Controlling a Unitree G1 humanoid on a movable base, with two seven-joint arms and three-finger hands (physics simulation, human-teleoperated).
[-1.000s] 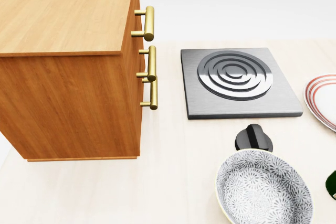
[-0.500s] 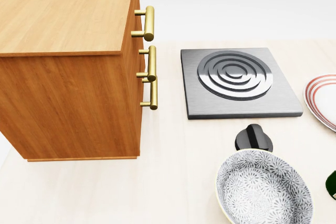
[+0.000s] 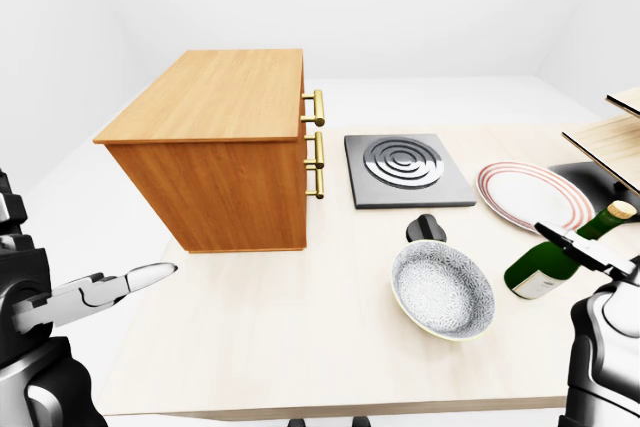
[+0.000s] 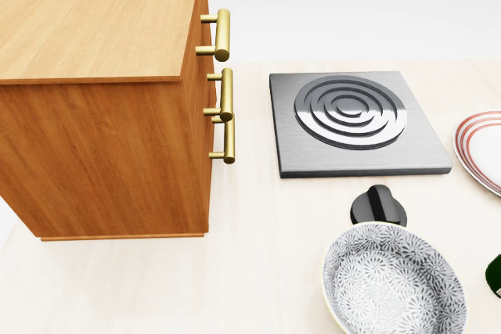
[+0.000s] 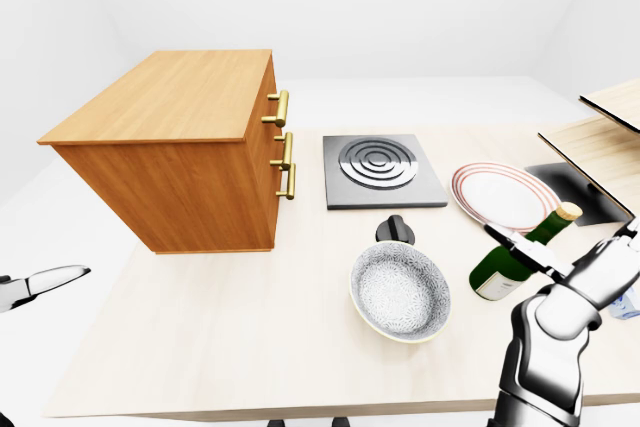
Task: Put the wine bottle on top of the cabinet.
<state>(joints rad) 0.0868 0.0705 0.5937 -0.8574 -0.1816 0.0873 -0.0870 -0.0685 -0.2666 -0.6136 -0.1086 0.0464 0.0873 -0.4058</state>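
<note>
The green wine bottle (image 5: 503, 269) with a tan cork rests on the pale table (image 5: 230, 317) at the right, slanting up to the right in the eye views. Only a dark sliver of the bottle (image 4: 495, 274) shows at the head view's right edge. My right hand (image 5: 521, 246) is open at the lower right. Its thin fingers (image 3: 572, 243) cross in front of the bottle's neck without closing on it. My left hand (image 3: 135, 279) is open at the lower left, far from the bottle. The wooden cabinet (image 3: 218, 97) with brass handles stands at the left, its top bare.
A grey hob plate (image 4: 352, 119) lies right of the cabinet, with a black knob (image 4: 378, 206) below it. A patterned bowl (image 4: 391, 283) sits between knob and bottle. A red-striped plate (image 3: 530, 195) and a wooden shelf (image 3: 610, 137) are at the right.
</note>
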